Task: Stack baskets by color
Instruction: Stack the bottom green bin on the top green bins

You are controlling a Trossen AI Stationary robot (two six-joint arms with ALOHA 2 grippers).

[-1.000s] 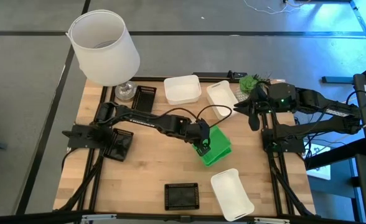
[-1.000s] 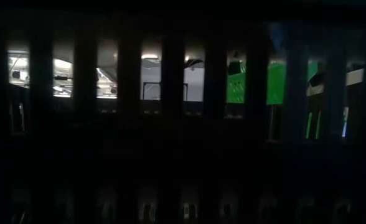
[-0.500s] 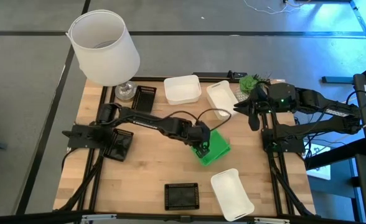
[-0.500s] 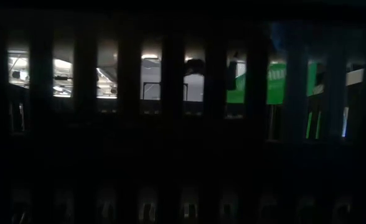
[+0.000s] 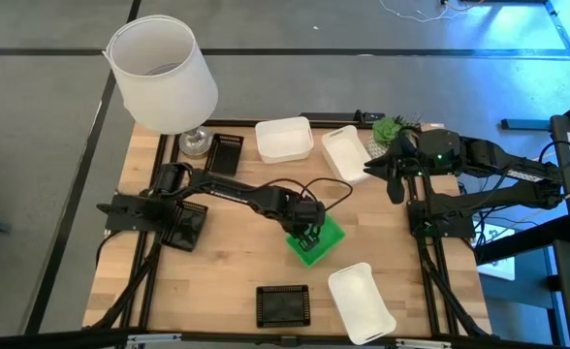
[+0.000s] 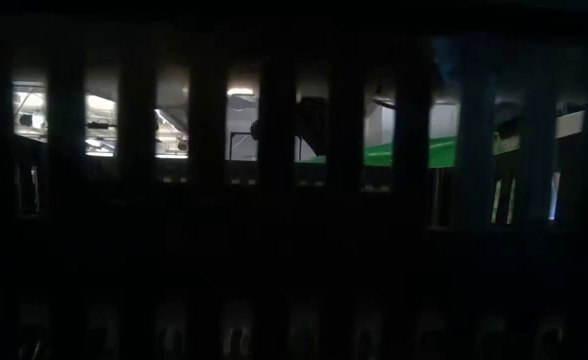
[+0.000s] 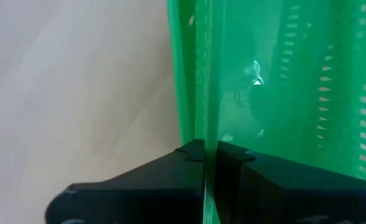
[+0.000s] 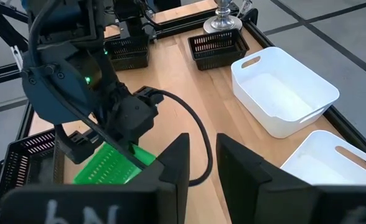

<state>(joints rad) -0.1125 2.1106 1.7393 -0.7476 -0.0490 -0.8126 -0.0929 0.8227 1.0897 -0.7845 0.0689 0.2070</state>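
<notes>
Fingers of the left gripper (image 5: 306, 236) were clamped on the rim of the green basket (image 5: 318, 242), mid-table near a white basket (image 5: 361, 301); the right gripper (image 5: 390, 178) hung apart, fingers parted, empty.

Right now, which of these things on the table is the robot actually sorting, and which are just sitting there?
Part of the job:
green basket, held by the left gripper
three white baskets
black mesh baskets

Just lying about:
white lampshade
small potted plant
</notes>
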